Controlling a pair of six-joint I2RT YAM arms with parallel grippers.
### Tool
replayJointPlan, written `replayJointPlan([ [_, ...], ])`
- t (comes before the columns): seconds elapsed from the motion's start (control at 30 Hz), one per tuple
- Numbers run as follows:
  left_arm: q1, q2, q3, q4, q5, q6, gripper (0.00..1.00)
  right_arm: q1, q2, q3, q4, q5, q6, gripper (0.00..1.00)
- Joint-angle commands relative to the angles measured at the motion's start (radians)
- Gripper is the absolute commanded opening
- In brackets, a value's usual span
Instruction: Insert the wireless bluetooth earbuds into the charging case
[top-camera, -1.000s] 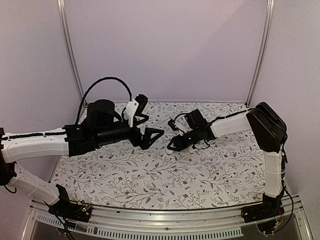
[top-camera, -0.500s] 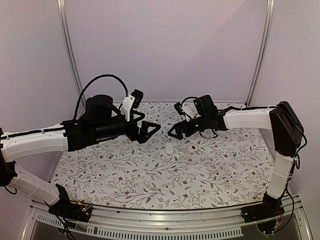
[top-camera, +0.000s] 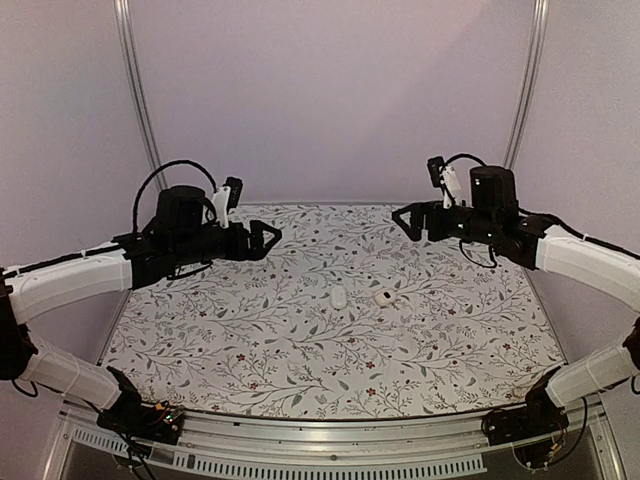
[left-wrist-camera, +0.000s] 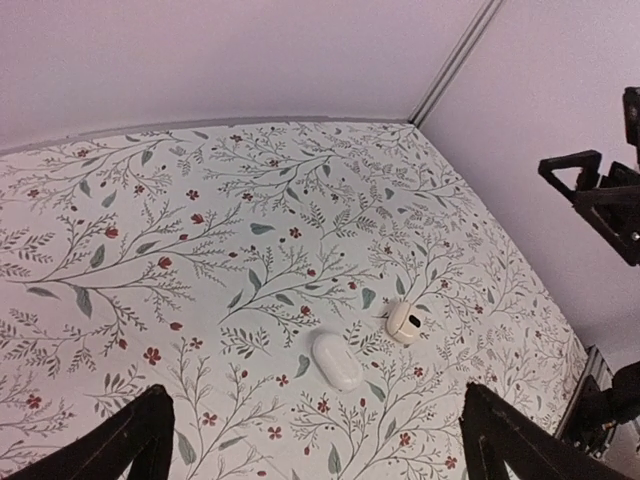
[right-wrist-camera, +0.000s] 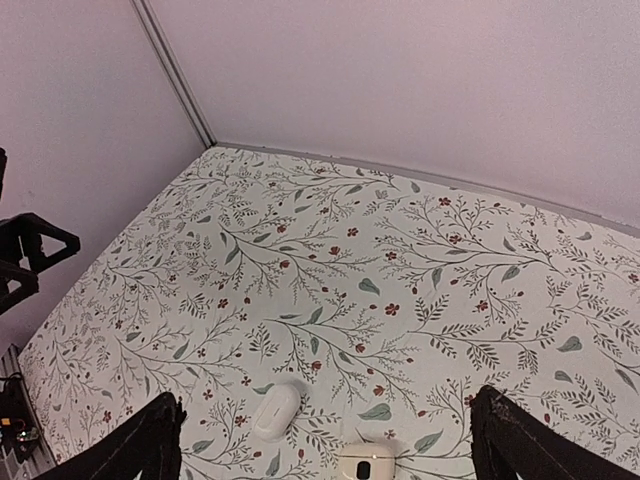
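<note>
The wireless bluetooth earbuds (top-camera: 339, 297) show as a plain glossy white oval lying flat on the flowered table mid-way between the arms. Just to its right, a small gap apart, sits the charging case (top-camera: 384, 298), white with a dark spot on its side. Both also show in the left wrist view, earbuds (left-wrist-camera: 336, 360) and case (left-wrist-camera: 404, 322), and in the right wrist view, earbuds (right-wrist-camera: 275, 410) and case (right-wrist-camera: 363, 465). My left gripper (top-camera: 265, 239) hangs open, high and left of them. My right gripper (top-camera: 408, 220) hangs open, high and right. Neither holds anything.
The flowered tablecloth (top-camera: 300, 350) covers the table. Lilac walls with metal corner rails (top-camera: 140, 110) close the back and sides. Across the table, the right gripper (left-wrist-camera: 598, 190) shows in the left wrist view and the left gripper (right-wrist-camera: 28, 255) in the right wrist view.
The right gripper opened and pulled up and away to the right, uncovering the earbuds and case on the table. The left arm drew back to the left and sank slightly.
</note>
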Motion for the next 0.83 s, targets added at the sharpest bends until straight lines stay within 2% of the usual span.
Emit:
replayJointPlan([
  [0.0, 0.050, -0.018, -0.078, -0.011, -0.012, -0.107, 1.00, -0.028, -0.121, -0.138, 0.021, 0.119, 0.102, 0.99],
  [0.17, 0.067, -0.048, -0.175, 0.049, -0.071, -0.157, 1.00, -0.042, -0.251, -0.300, 0.041, 0.150, 0.147, 0.99],
  [0.37, 0.080, -0.047, -0.258, 0.074, -0.082, -0.194, 1.00, -0.044, -0.283, -0.418, 0.082, 0.193, 0.185, 0.99],
  [0.8, 0.081, -0.017, -0.293, 0.102, -0.082, -0.215, 1.00, -0.044, -0.307, -0.516, 0.142, 0.208, 0.223, 0.99],
])
